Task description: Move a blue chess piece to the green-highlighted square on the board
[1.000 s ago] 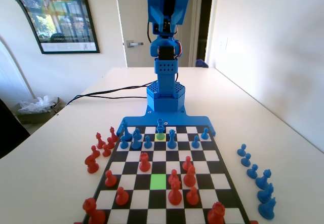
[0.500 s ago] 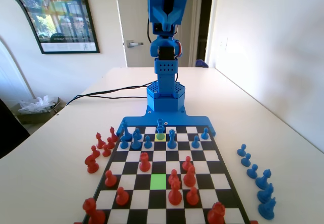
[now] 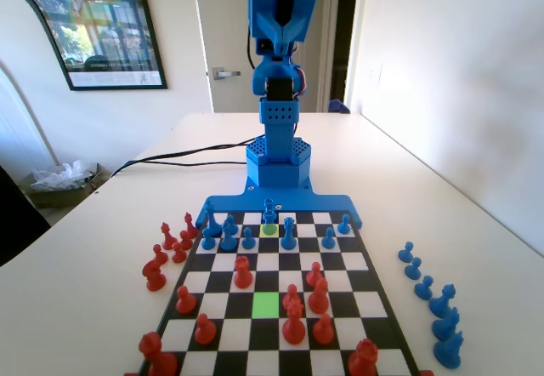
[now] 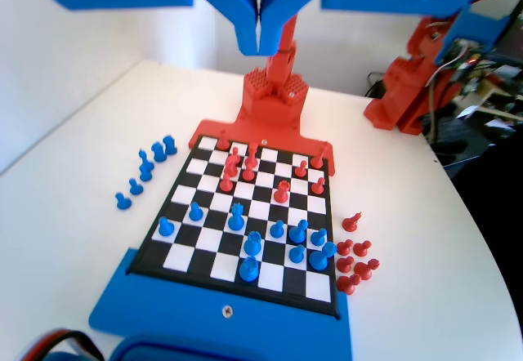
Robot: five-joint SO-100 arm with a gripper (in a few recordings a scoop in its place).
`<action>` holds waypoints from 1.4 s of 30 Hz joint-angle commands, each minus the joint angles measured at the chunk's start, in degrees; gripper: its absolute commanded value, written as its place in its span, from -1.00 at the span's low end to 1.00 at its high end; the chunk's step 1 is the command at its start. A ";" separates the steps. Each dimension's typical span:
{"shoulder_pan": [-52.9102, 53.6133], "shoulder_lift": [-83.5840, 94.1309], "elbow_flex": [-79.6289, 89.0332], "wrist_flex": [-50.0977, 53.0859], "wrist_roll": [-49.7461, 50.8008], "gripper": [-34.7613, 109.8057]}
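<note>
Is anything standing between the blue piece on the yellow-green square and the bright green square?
Nothing visible: the squares between the blue chess piece and the green-highlighted square look bare; red pieces flank that lane.

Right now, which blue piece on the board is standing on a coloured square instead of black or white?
The blue chess piece in the second row from the blue arm: it stands on the pale yellow-green square.
</note>
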 commanded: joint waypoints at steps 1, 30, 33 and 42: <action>0.62 -7.03 -6.33 1.05 -1.32 -0.51; 7.65 -33.49 -4.75 -1.76 -53.53 -0.51; 8.61 -36.30 -6.33 -2.20 -59.24 -0.51; 3.25 -36.91 0.62 -8.70 -65.39 -0.51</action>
